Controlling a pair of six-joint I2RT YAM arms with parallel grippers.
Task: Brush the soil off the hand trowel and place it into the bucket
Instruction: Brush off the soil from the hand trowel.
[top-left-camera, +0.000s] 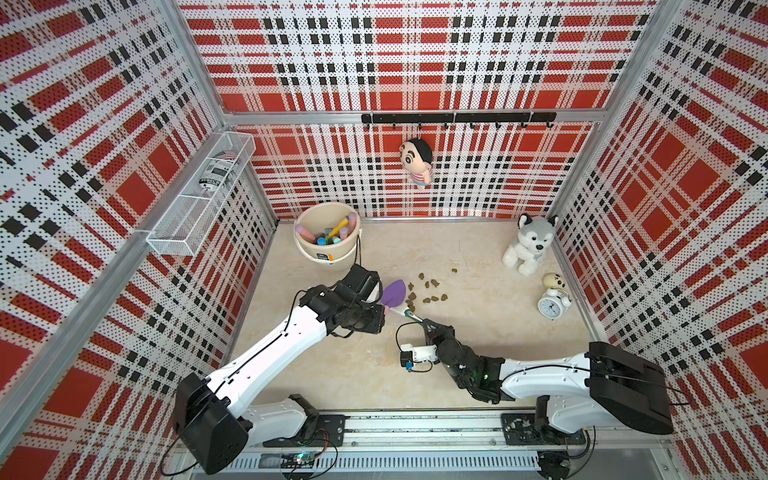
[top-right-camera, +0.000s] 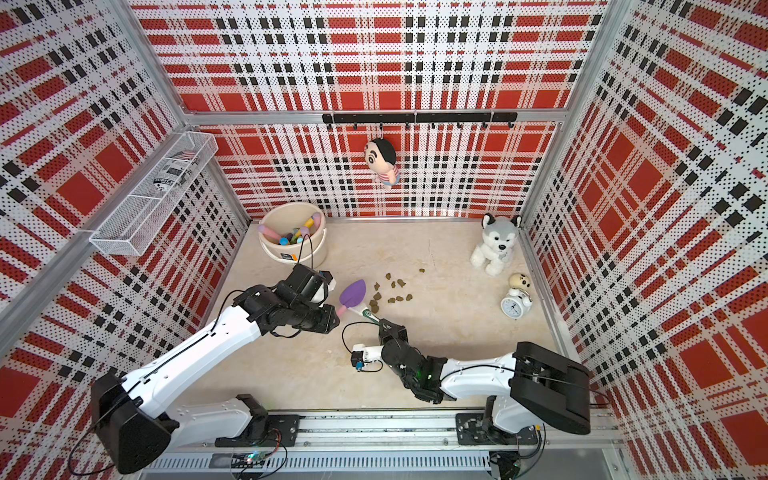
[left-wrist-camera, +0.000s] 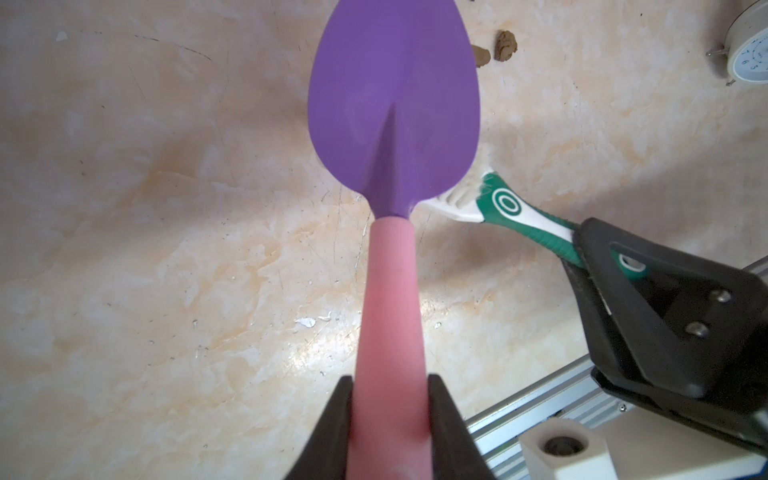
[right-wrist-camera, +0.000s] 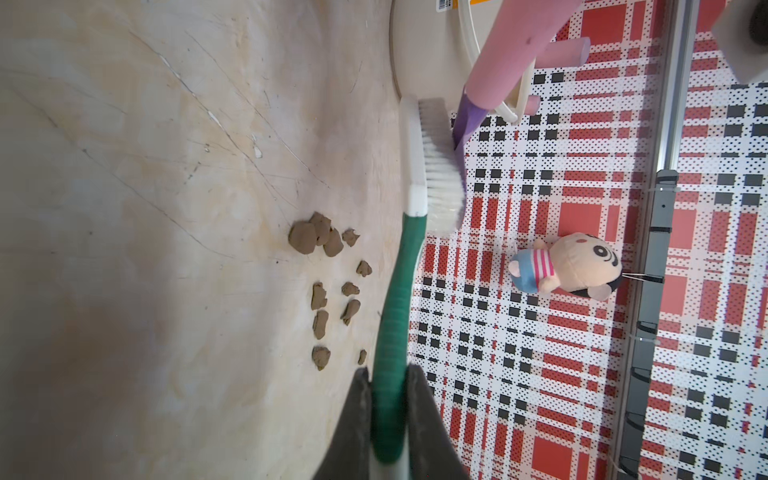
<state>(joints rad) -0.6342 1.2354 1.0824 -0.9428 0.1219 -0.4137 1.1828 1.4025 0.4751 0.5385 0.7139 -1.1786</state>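
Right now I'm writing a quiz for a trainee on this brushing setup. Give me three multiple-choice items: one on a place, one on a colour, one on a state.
1. Where do the soil lumps lie?
A) on the tabletop, beside the hand trowel
B) inside the bucket
C) in the wire basket

2. What colour is the trowel's blade?
A) green
B) purple
C) orange

3. What state is the right gripper in?
A) open, holding nothing
B) shut on the brush
C) shut on the husky plush

Key:
1 A: both top views show the lumps scattered on the bare surface.
2 B: the left wrist view shows a purple blade on a pink handle.
3 B: the right wrist view shows both fingers pressed against the brush's green grip.
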